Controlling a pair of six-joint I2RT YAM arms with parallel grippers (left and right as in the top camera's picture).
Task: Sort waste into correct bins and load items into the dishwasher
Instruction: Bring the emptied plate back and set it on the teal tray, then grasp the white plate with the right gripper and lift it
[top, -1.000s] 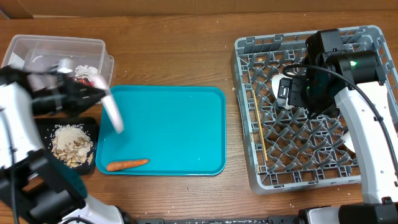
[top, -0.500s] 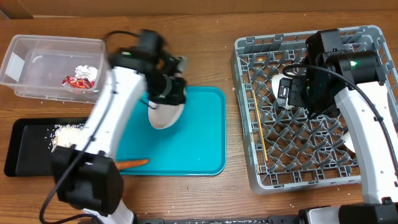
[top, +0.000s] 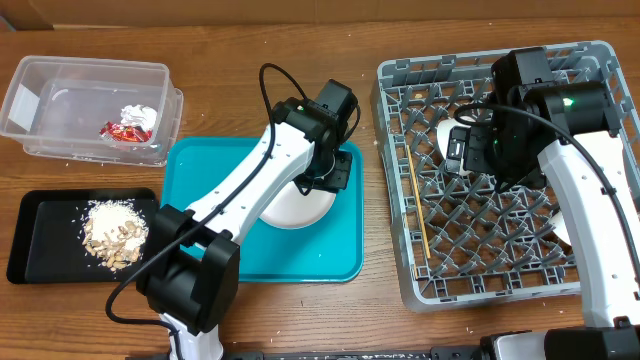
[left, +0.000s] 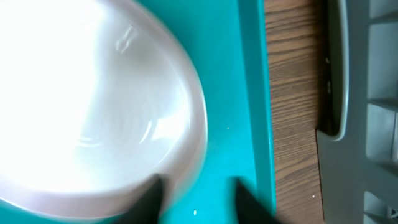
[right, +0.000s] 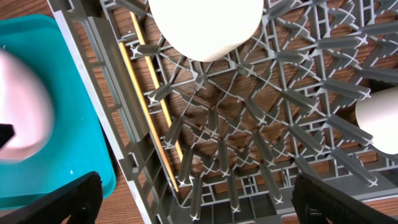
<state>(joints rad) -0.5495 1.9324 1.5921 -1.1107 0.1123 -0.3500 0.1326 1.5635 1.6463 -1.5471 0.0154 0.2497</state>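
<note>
Left hand (left: 199, 185) low over the right part of the teal tray (top: 325, 250), fingers (left: 152, 199) apart, straddling the rim of the white bowl (top: 290, 208). One finger on the bowl side, the other out over bare teal, clear of the rim. Not clamped; contact on the bowl-side finger: cannot tell. Bowl upright, just released, still dropping onto the tray, toward the tray's right edge. Left arm stretched diagonally across the tray from its near-left corner.

Right hand (right: 196, 186) over the dish rack (top: 393, 200), fingers spread wide, nothing gripped, only pegs and grid floor below. Rack on the right side of the tabletop (top: 300, 80), near the teal tray, a strip of bare wood between them. Chopsticks (top: 418, 205) flat in the rack, close along its left wall, roughly parallel to it. One round white dish (right: 205, 25) among the pegs in the rack's far-left part, just beside the right hand; bowl or cup: cannot tell. Second white dish (right: 380, 118) elsewhere in the rack, cut off by the frame edge in the right wrist view.

Clear tub (top: 30, 100) at far left, red wrapper (top: 120, 130) and white tissue (top: 140, 112) inside, touching each other. Black tray (top: 40, 240) just beside the tub, on the side nearer the arm bases, food scraps (top: 115, 232) heaped in its right half. Both bins left of the teal tray.
</note>
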